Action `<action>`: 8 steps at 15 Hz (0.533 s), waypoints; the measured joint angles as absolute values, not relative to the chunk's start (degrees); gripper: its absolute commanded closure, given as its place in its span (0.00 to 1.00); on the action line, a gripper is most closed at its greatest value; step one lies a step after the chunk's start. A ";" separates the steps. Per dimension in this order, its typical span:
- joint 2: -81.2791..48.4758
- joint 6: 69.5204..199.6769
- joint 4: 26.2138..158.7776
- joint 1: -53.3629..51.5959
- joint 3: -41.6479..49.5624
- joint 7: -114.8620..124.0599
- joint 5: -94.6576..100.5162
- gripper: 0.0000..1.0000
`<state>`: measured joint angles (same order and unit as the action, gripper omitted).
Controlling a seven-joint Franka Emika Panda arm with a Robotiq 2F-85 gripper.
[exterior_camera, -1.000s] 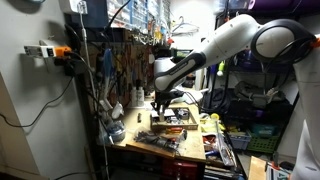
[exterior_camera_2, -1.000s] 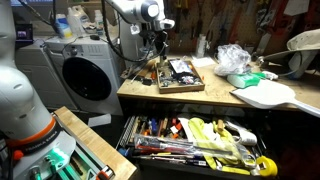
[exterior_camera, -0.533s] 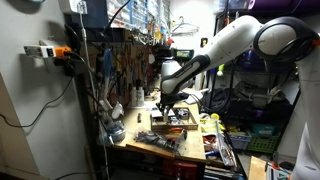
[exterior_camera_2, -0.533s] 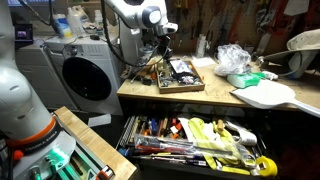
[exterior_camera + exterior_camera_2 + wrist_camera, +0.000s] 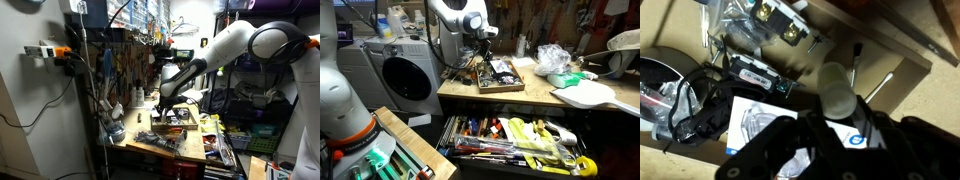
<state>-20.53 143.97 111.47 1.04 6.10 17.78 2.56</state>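
In the wrist view the end effector (image 5: 836,128) fills the lower half as a dark mass, cut off by the bottom edge. Its fingers blur into one another, but they are partly apart. A pale cylinder (image 5: 837,90) sticks up out of that mass toward 12 o'clock. It is most likely gripped between the fingers.

The cylinder is off-white to grey, smooth, and rounded at its visible tip, with no marking we can read. It sits just right of the picture's middle, over the bare floor of a wooden tray (image 5: 895,85).

At 9 o'clock from the cylinder lies a tangle of black cable (image 5: 695,100). Beyond the cable a round metal tin (image 5: 655,85) is cropped by the left edge. At 11 o'clock lies a clear packet (image 5: 765,25) with small hardware too blurred to name. A white card (image 5: 755,120) with blue print is half covered by the fingers.

In an exterior view the end effector (image 5: 480,48) hangs above the tray's 9 o'clock side on the table (image 5: 535,92). The cylinder is too small to make out there.
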 measured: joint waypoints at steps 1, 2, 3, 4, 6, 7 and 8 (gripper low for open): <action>-21.04 144.03 111.21 1.11 6.10 17.78 2.26 0.90; -21.56 144.29 110.92 1.20 6.11 17.78 2.06 0.90; -22.08 144.75 110.66 1.26 6.16 17.81 1.97 0.90; -22.63 145.09 110.28 1.29 6.26 17.92 1.92 0.90; -23.70 145.51 109.30 1.39 6.46 18.08 1.79 0.90; -24.21 145.86 108.82 1.45 6.60 18.30 1.70 0.90; -24.72 146.17 108.25 1.50 6.78 18.71 1.60 0.90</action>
<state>-24.72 146.17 108.25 1.50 6.78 18.71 1.60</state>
